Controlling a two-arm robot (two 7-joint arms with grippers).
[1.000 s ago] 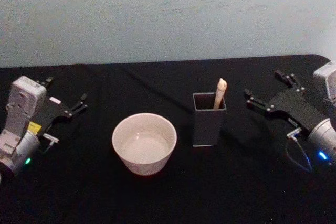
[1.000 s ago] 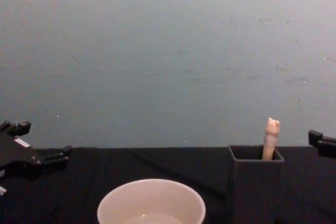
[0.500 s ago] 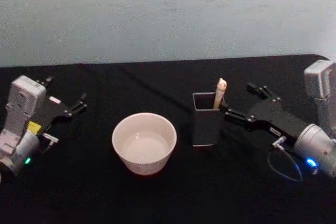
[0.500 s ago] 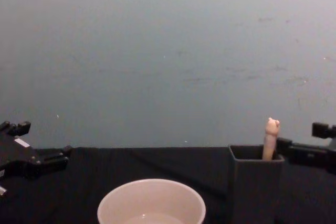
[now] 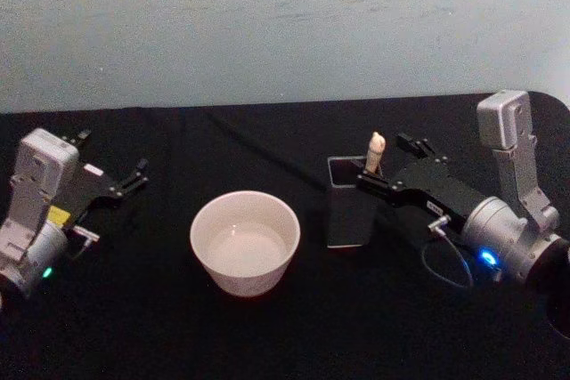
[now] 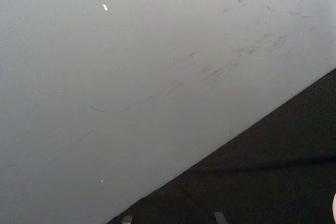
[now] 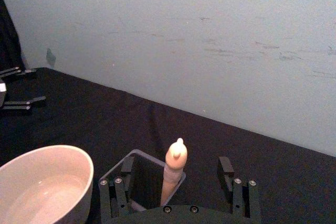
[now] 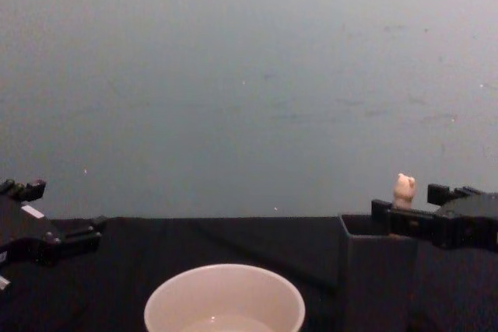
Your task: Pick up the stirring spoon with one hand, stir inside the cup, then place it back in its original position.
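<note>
The stirring spoon (image 5: 374,152) stands upright in the dark grey square holder (image 5: 351,214), its original position, with the beige handle and small bear head (image 8: 403,189) rising above the rim. The cream-white cup (image 5: 245,243) sits left of the holder, with a little clear liquid in it. My right gripper (image 5: 385,161) is open at the holder's top, one finger on each side of the spoon handle (image 7: 174,174) without touching it. The spoon's bowl is hidden inside the holder. My left gripper (image 5: 114,152) rests open at the table's left side.
A black cloth (image 5: 160,327) covers the table, with a pale wall (image 5: 267,24) close behind it. In the right wrist view the cup (image 7: 44,187) lies just beside the holder (image 7: 152,157). A thin cable (image 5: 445,269) loops below the right wrist.
My right arm has swung in from the right edge toward the holder, and its open fingers now straddle the spoon handle. The left arm, cup, holder and spoon have not moved.
</note>
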